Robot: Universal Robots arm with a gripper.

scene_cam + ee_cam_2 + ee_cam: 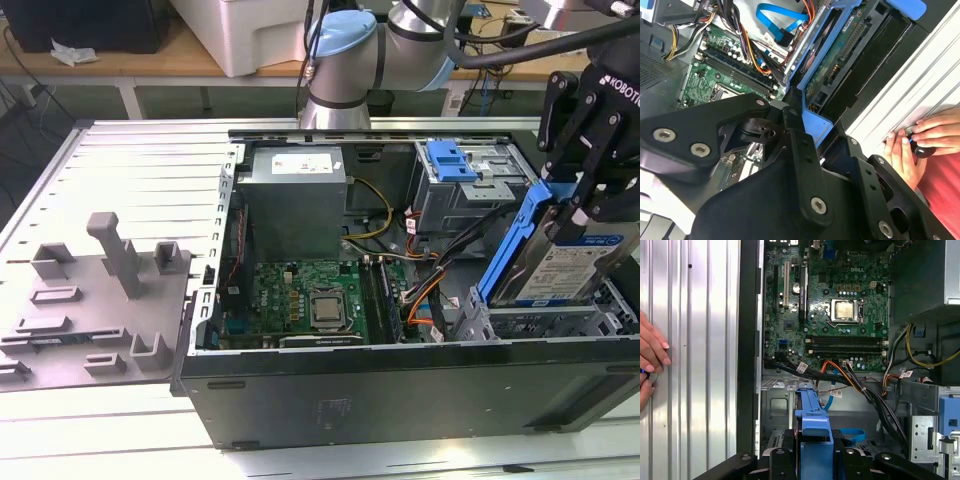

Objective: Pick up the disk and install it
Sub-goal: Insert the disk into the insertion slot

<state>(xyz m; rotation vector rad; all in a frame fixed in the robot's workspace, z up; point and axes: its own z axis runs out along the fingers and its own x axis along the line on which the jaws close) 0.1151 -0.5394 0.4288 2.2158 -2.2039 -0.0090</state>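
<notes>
The hand is opening around the disk's blue carrier bracket (512, 240), with the disk tilted over the drive bay (540, 322) at the exterior view's right end of the open computer case (400, 400), beside the motherboard (300, 290). A person's fingers (940, 125) are resting on the ribbed table (920, 85) alongside the case.

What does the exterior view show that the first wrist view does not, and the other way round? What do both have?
Exterior view's own: the grey fixture plate beside the computer case, and the label on the disk. First wrist view's own: a person's hand on the ribbed surface. Both share: the motherboard, and the gripper around the disk's blue carrier.
</notes>
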